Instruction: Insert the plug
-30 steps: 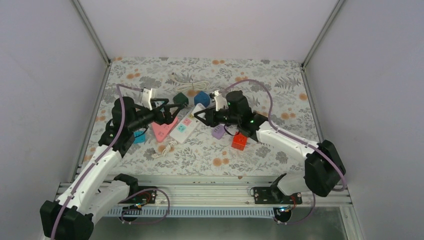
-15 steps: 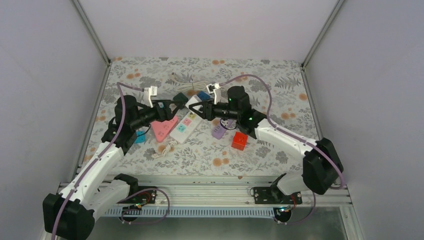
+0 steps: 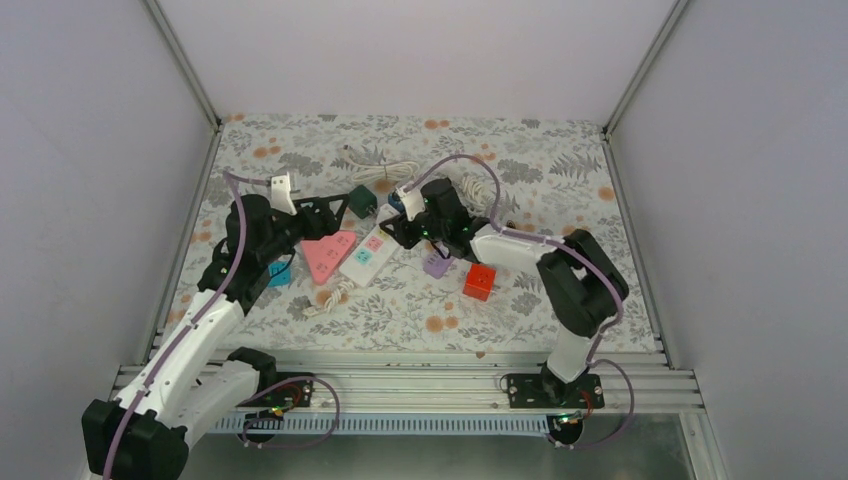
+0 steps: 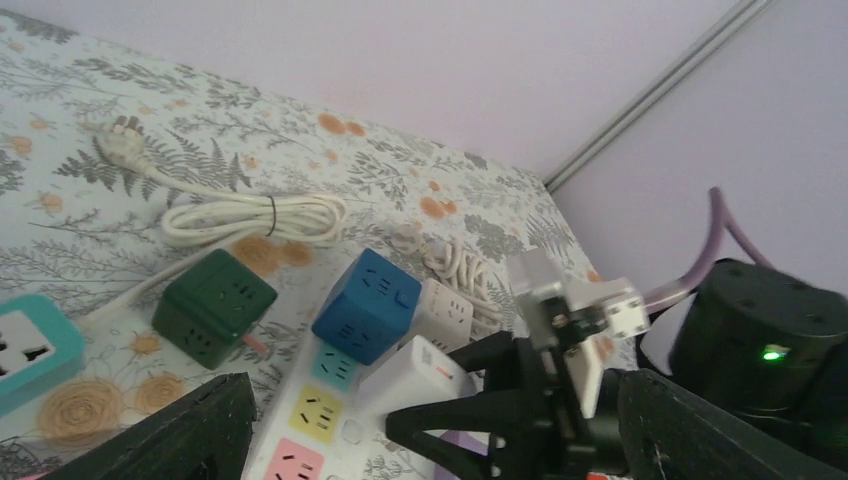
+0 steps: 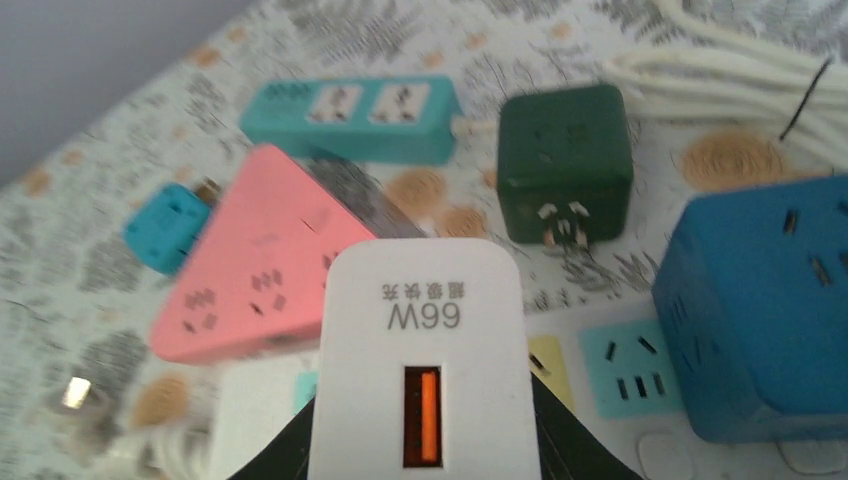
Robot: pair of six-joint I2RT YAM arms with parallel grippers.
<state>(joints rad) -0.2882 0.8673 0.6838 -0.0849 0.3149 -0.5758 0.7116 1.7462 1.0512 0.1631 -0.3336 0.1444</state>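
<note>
My right gripper [image 3: 400, 232] is shut on a white 66W charger plug [image 5: 425, 350], also seen in the left wrist view [image 4: 435, 375]. It holds the plug over the far end of the white power strip [image 3: 365, 252], beside its yellow socket [image 5: 545, 365] and teal socket [image 5: 620, 365]. Whether the plug's prongs touch the strip is hidden. My left gripper [image 3: 330, 215] is open and empty, above the pink triangular strip [image 3: 328, 255], facing the right gripper. Its fingers [image 4: 170, 440] frame the white strip [image 4: 320, 420].
A blue cube socket [image 3: 398, 200] and a green cube socket [image 3: 362, 200] sit just beyond the strip. A coiled white cable [image 3: 385, 170] lies farther back. A purple piece [image 3: 436, 265], a red cube [image 3: 479, 282] and a small teal cube [image 3: 280, 274] lie nearby.
My right gripper has lowered the plug towards the far end of the strip, its arm folding in. My left gripper has drawn back a little to the left.
</note>
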